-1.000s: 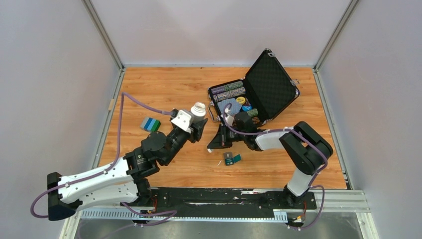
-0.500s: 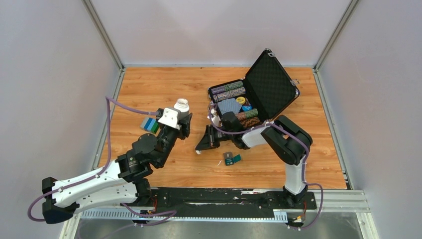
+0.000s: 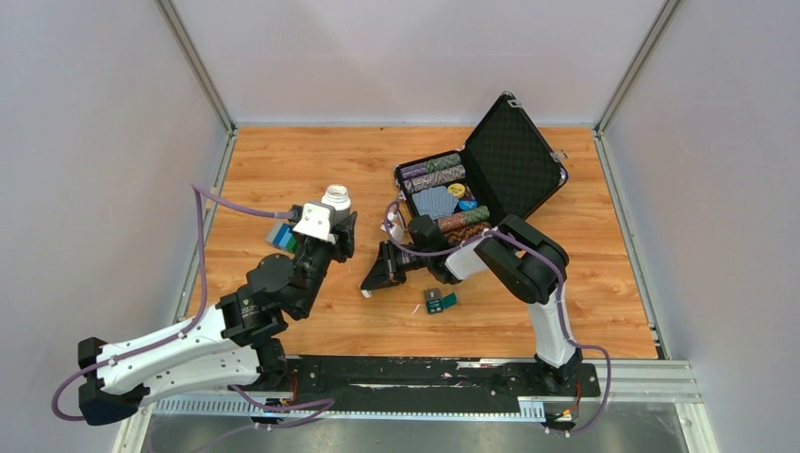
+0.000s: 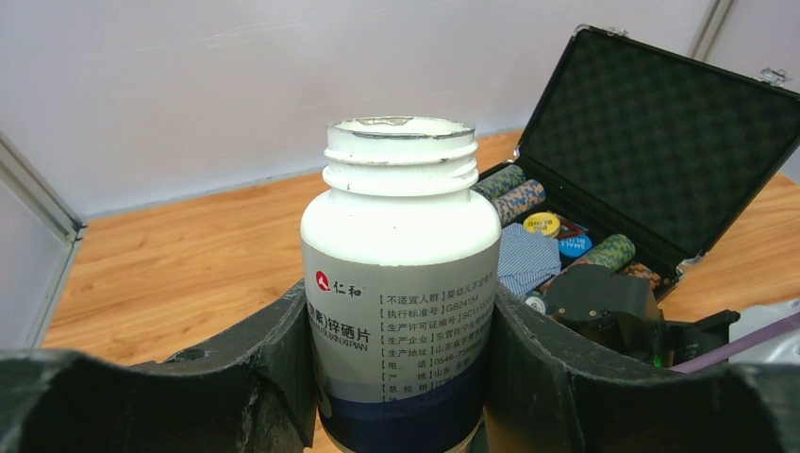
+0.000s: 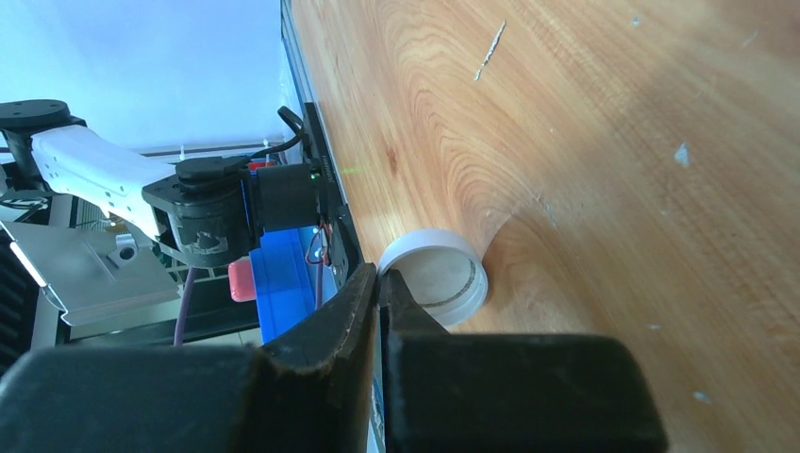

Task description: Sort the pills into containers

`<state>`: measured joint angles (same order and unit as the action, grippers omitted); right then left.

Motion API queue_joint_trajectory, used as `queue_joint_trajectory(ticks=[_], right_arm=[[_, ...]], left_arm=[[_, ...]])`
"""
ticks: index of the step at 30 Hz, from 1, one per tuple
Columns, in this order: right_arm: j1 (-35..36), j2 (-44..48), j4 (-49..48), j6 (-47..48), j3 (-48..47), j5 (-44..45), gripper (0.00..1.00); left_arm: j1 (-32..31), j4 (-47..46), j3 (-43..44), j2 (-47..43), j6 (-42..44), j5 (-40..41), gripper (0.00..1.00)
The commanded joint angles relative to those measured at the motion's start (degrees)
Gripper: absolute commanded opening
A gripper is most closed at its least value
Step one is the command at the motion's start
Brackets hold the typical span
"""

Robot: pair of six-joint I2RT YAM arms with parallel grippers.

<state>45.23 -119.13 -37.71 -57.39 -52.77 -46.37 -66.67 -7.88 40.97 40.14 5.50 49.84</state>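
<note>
Where the wooden worktop (image 3: 283, 160) nears its left rail, entry one: a small blue-and-green block (image 3: 280, 234), lying flat and partly hidden behind the left arm.

Entry two: left gripper (image 3: 332, 229) (image 4: 401, 387), clamped on a white bottle (image 3: 336, 198) (image 4: 401, 245). The bottle is upright and lifted off the wood, with both fingers (image 4: 274, 368) pressed to its lower sides. Its threaded neck is uncapped and its label carries Chinese print over a dark blue band.

Entry three: white cap (image 3: 369, 293) (image 5: 439, 274), held at the right gripper's fingertips just above the worktop, with its hollow side showing.

Entry four: right gripper (image 3: 375, 279) (image 5: 379, 283), low over the wood with its fingers drawn together. The tips nip the cap's rim.

Entry five: teal box (image 3: 440, 301), tiny and square. It sits on the worktop toward the near edge, just right of the cap and below the right forearm. Its hinged lid is folded open and the inside is grey.

Entry six: black chip case (image 3: 514, 156) (image 4: 660, 132), at the far right. Its lid stands open, and rows of chips and a deck of cards fill the tray.
</note>
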Motion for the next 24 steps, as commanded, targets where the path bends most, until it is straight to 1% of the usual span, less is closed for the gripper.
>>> queue_joint_trajectory(ticks=[1,5,12,21,24], right_arm=[[0.3,-2.0,-2.9,-0.7,-1.4,-0.2,0.07],[0.1,-1.3,-3.1,-1.2,0.2,2.2,0.10],[-0.2,-0.4,-2.2,-0.4,1.6,4.0,0.27],[-0.8,1.8,-2.4,-1.1,3.5,5.8,0.27],[-1.1,2.6,-3.3,-1.8,4.5,6.4,0.24]], left_arm=[[-0.1,-2.4,0.4,-0.1,-0.6,-0.5,0.00],[-0.1,-2.2,0.5,0.2,-1.3,-1.2,0.00],[-0.1,-1.4,0.6,0.6,-2.1,-1.4,0.00],[-0.1,-0.6,0.7,1.2,-3.2,-2.3,0.00],[-0.1,-0.4,0.9,1.4,-3.4,-2.4,0.00]])
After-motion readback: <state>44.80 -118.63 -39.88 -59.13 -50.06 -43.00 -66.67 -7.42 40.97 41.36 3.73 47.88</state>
